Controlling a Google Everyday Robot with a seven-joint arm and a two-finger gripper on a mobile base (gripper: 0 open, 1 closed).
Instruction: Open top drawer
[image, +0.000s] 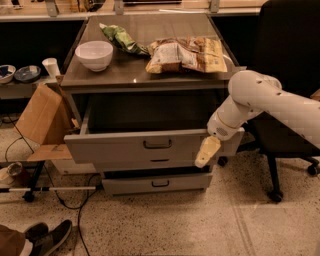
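Note:
The top drawer (125, 146) is pulled out from the grey metal cabinet, its wide flat front facing me with a small black loop handle (157, 144) at centre. Its dark inside shows behind the front. Two shorter drawers sit below it, the lowest (157, 183) also pulled out a little. My gripper (206, 152) hangs in front of the top drawer's right end, to the right of the handle, apart from it and pointing down.
On the cabinet top (150, 77) stand a white bowl (94, 54), a green snack bag (119, 39) and tan chip bags (185, 54). A cardboard box (40, 117) leans at the left. A black office chair (287, 150) stands at the right. Shoes (45, 239) lie on the floor.

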